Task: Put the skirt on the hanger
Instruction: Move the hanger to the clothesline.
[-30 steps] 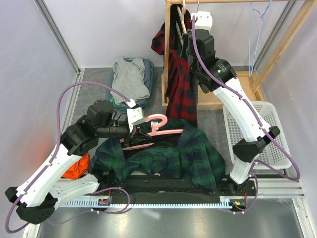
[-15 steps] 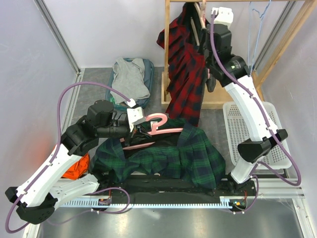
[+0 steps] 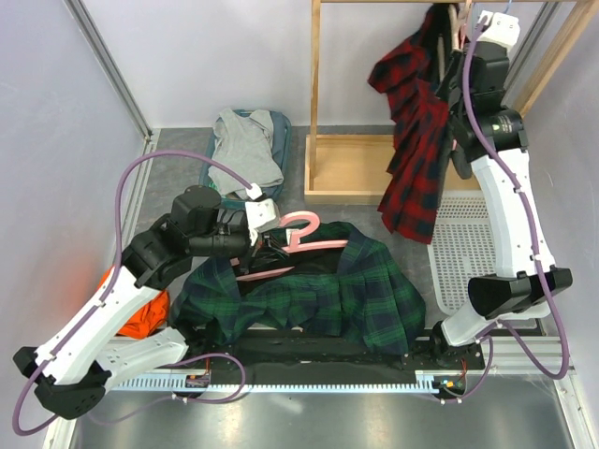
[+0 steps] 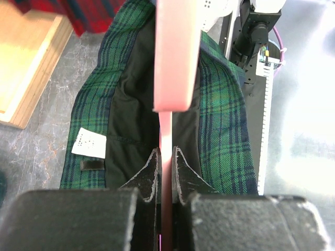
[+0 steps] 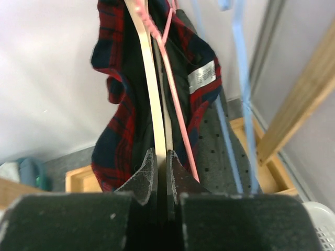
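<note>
A green plaid skirt point(image 3: 318, 290) lies spread on the table in front of the arm bases, its black lining and white label point(image 4: 89, 144) showing. A pink hanger point(image 3: 298, 234) rests over its upper edge, and my left gripper point(image 3: 264, 245) is shut on that hanger's bar point(image 4: 175, 52). My right gripper point(image 3: 460, 37) is high at the back right, shut on a cream hanger point(image 5: 149, 94). A red plaid skirt point(image 3: 416, 159) hangs from that hanger.
The wooden rack's post point(image 3: 315, 94) and base point(image 3: 346, 168) stand at the back centre. A white basket point(image 3: 468, 243) sits right of the base. A grey garment point(image 3: 245, 145) lies at the back left, an orange cloth point(image 3: 140, 318) by the left arm. A blue wire hanger point(image 5: 238, 78) and a dotted grey garment point(image 5: 220, 146) hang beside the red skirt.
My right arm has carried the red plaid skirt on its hanger from the rack's left post across to the right. The left arm, pink hanger and green skirt have stayed still.
</note>
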